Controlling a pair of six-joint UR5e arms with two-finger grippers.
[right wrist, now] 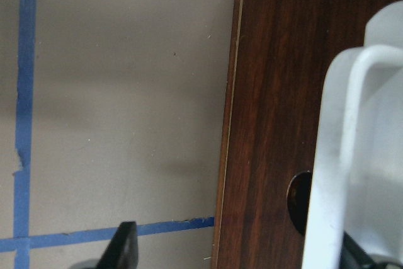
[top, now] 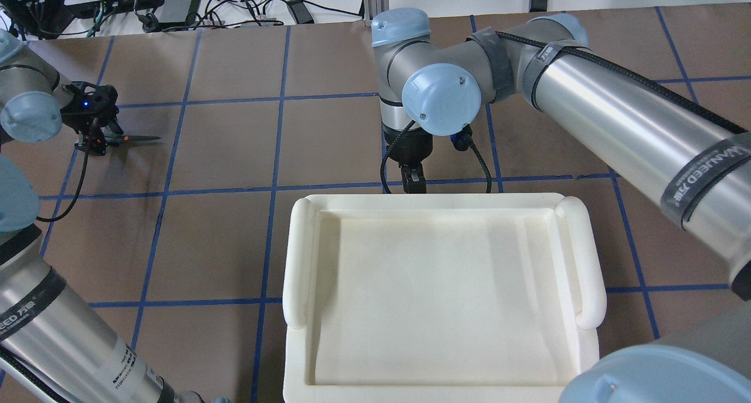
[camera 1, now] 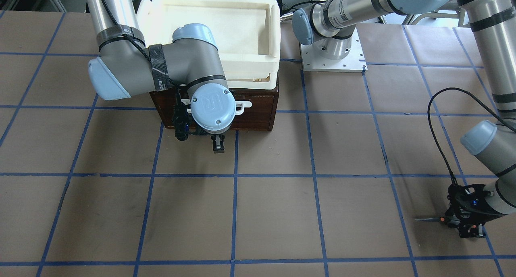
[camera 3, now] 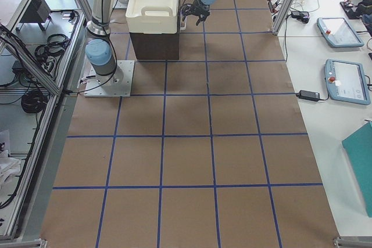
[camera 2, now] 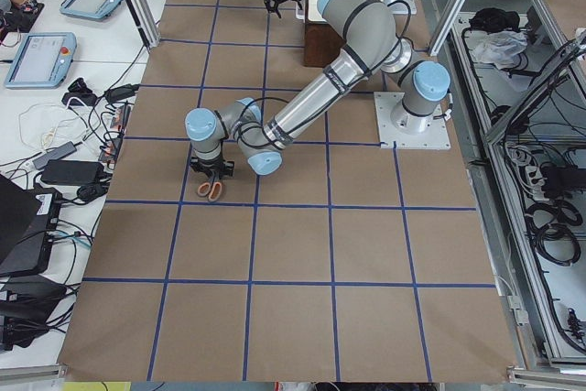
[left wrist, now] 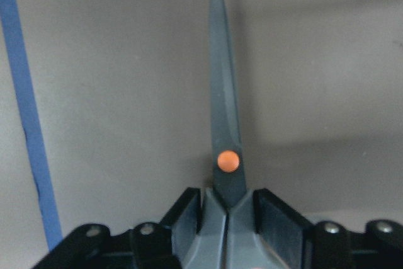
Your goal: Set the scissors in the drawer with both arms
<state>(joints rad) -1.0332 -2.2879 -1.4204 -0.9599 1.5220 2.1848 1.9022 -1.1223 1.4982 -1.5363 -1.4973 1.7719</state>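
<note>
The scissors (camera 1: 431,219) lie low over the brown paper on my left, blades pointing away from my left gripper (camera 1: 463,224). That gripper is shut on them just behind the orange pivot (left wrist: 228,160); they also show in the overhead view (top: 138,138). The drawer (camera 1: 254,115) is closed, its dark brown front and white handle (right wrist: 352,155) facing the operators' side. My right gripper (camera 1: 218,144) hangs pointing down in front of the handle, open. One finger (right wrist: 123,247) stands clear of the drawer front.
A cream-white plastic tray (top: 296,262) sits on top of the drawer cabinet. The left arm's base plate (camera 1: 332,59) is bolted beside it. Blue tape lines grid the brown paper. Tablets and cables lie on side tables along the operators' side of the table.
</note>
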